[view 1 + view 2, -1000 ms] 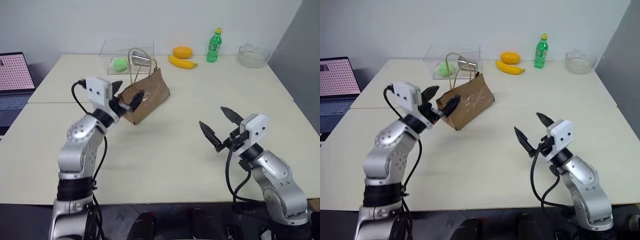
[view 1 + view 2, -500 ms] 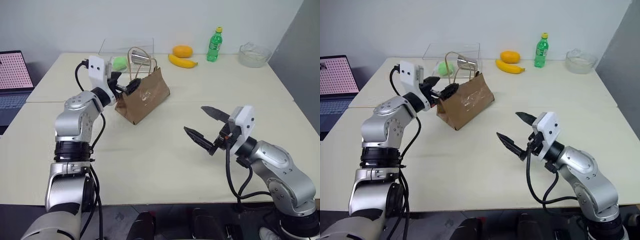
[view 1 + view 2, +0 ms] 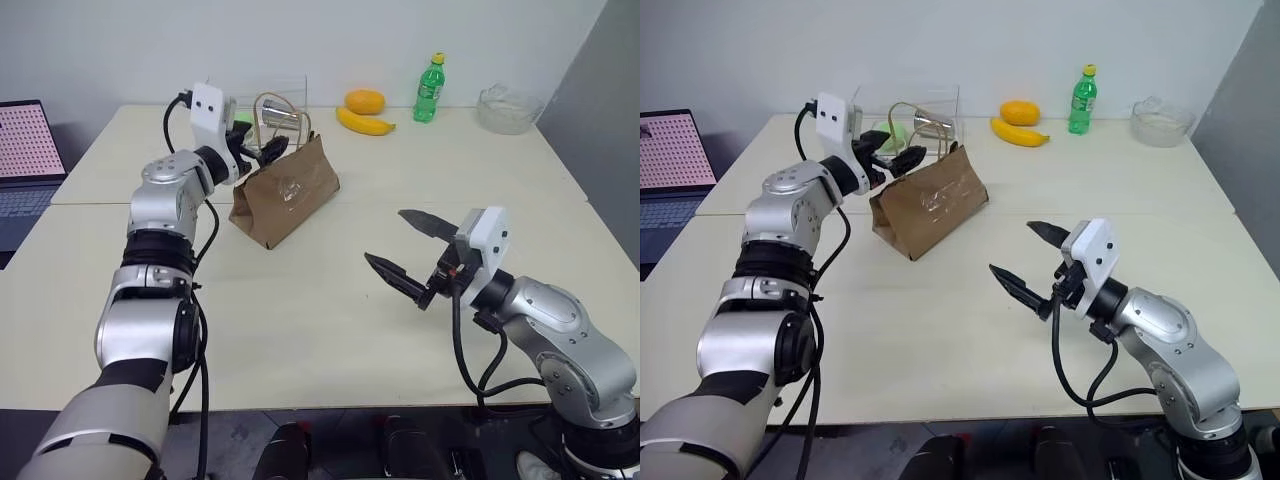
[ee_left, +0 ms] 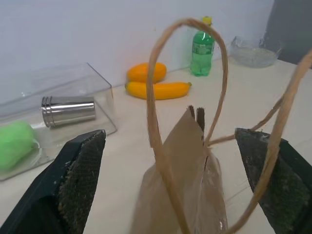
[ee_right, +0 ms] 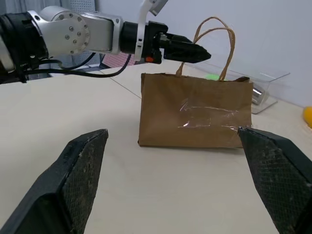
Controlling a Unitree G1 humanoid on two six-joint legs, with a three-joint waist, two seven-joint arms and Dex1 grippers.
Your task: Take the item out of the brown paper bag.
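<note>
While the bag (image 3: 285, 202) stands upright mid-table, its item hidden, the left gripper (image 3: 256, 152) hangs wide open and empty at the handles (image 4: 187, 117); next, pinching one handle seems needed. The right gripper (image 3: 408, 258) waits open, empty, well apart.

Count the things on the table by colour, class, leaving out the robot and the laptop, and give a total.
Brown: 1, paper bag
Green: 2, bottle, ball
Orange: 1, fruit
Yellow: 1, banana
Silver: 1, metal cup
Clear: 2, box, bowl
Total: 8
</note>
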